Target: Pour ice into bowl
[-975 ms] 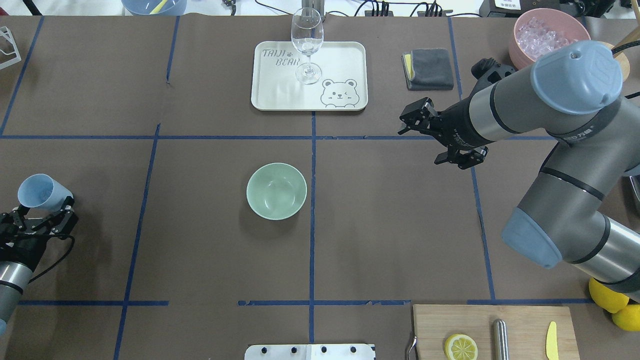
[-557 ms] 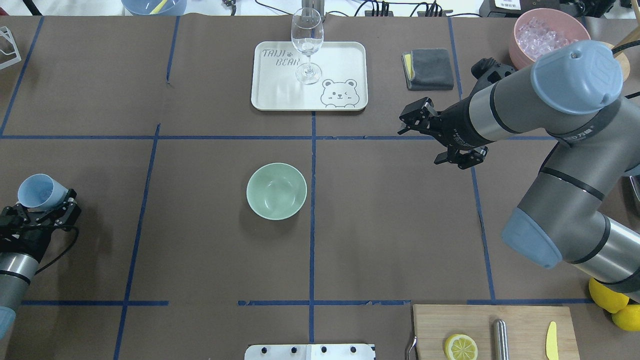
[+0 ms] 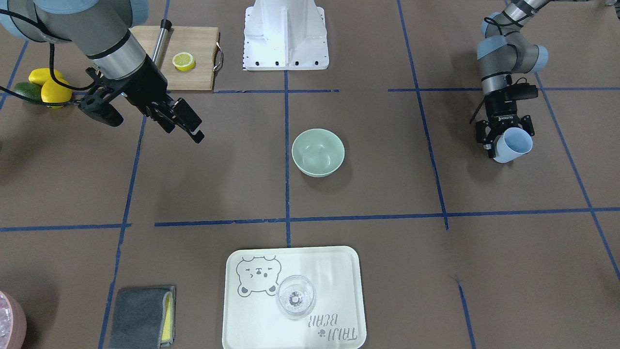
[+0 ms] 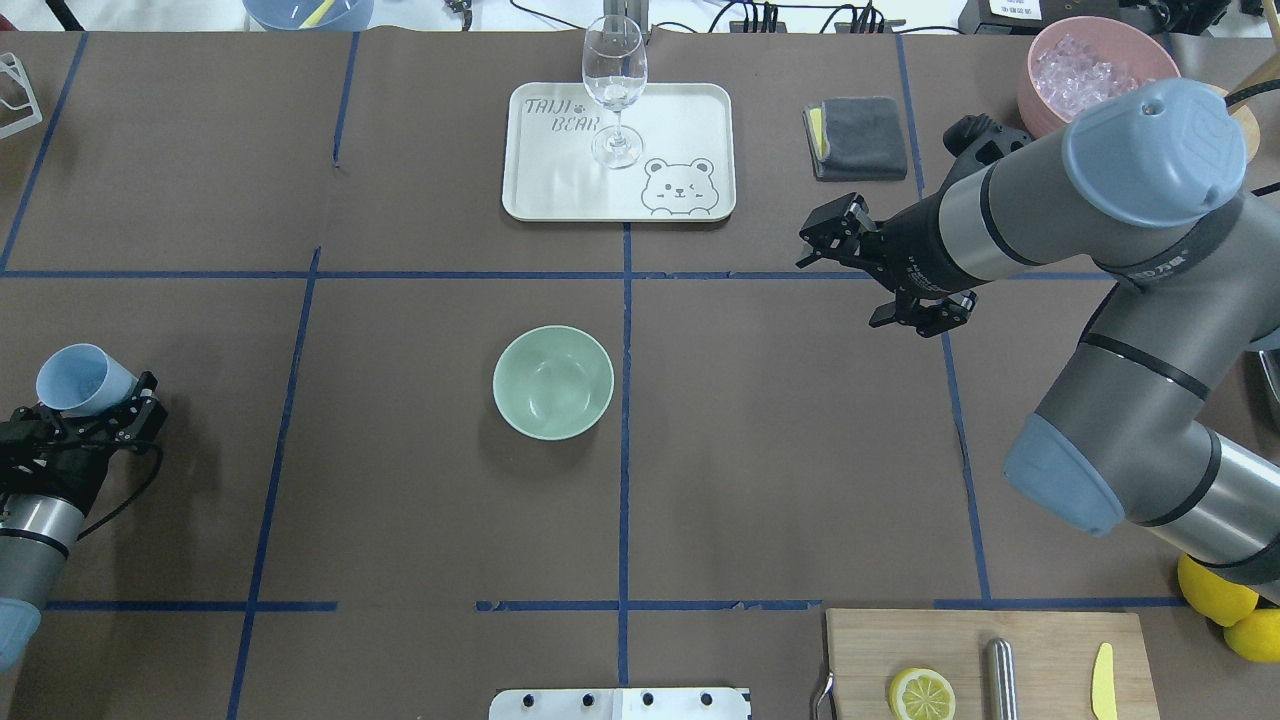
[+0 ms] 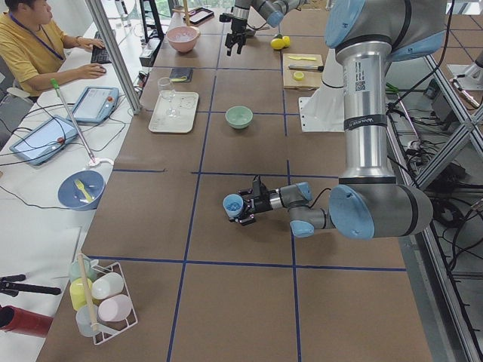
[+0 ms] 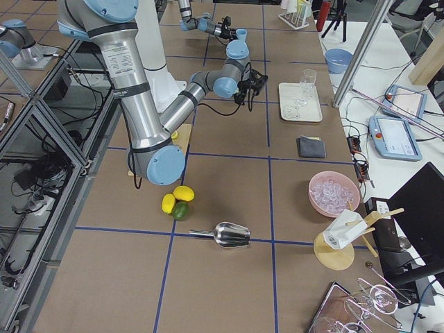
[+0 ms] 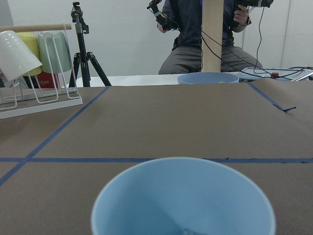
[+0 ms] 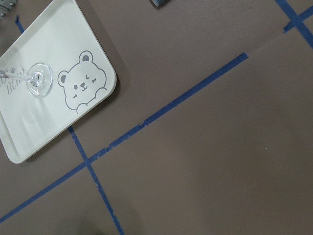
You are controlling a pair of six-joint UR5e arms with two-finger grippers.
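Our left claw (image 4: 92,408) is open around the seemingly light, stiff blue cup (image 4: 75,378); our right claw (image 4: 840,290) gapes empty.

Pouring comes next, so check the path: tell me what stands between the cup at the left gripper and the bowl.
Nothing visible. Only bare brown table with a blue tape line lies between the cup and the bowl; the tray with the glass sits off that path.

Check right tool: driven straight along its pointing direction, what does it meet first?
The right tool, open, would probably meet the bare brown paper-covered table near the blue tape line, short of the cream bear-print tray. Depth is unclear.
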